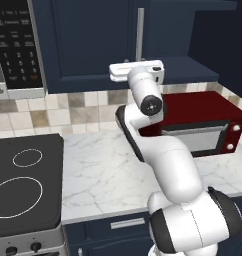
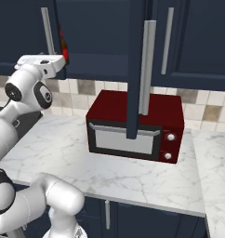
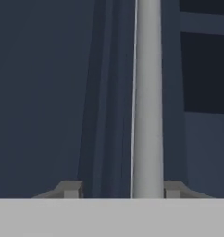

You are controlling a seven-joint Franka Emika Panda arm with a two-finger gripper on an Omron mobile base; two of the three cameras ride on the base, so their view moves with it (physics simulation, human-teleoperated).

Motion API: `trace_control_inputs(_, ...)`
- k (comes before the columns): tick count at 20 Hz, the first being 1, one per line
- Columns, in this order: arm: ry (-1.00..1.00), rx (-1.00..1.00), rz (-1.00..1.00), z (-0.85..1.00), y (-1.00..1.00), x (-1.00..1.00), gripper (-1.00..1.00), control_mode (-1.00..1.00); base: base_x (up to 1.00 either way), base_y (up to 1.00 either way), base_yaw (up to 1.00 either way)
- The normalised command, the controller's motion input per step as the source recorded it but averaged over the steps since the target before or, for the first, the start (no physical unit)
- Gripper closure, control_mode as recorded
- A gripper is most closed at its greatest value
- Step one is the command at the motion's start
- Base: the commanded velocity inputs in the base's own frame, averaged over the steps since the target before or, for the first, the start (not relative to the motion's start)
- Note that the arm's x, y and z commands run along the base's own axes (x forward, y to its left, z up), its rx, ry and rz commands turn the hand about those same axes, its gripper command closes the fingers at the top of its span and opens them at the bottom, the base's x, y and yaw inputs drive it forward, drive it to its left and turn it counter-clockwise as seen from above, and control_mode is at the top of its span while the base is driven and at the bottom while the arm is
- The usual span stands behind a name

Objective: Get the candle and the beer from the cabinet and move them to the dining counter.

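Navy cabinet [image 2: 198,42] doors, red toaster oven, marble worktop [image 2: 63,148].

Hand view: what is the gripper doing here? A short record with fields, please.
gripper: at a cabinet door, fingertips either side of its handle
grip: unclear; the bar sits close to one tip, with a gap at the other
beer: likely the red-brown sliver beside the hand at the cabinet edge
below: toaster oven on the worktop
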Motion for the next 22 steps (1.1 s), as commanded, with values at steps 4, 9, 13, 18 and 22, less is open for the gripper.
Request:
trace_control_inputs(4, 0.03, 0.00, 0.00, 0.00, -0.51, 0.00, 1.00, -1.00, 0.00, 0.00, 0.00)
trace_control_inputs(9, 0.08, -0.01, 0.00, -0.01, -0.37, 0.00, 1.00, -1.00, 0.00, 0.00, 0.00)
trace_control_inputs(13, 0.06, -0.03, 0.01, 0.00, -0.12, -0.05, 1.00, -1.00, 0.00, 0.00, 0.00)
trace_control_inputs(18, 0.00, 0.00, 0.02, 0.00, 0.01, -0.21, 1.00, -1.00, 0.00, 0.00, 0.00)
trace_control_inputs(22, 0.02, 0.00, 0.02, 0.00, 0.12, -0.45, 1.00, -1.00, 0.00, 0.00, 0.00)
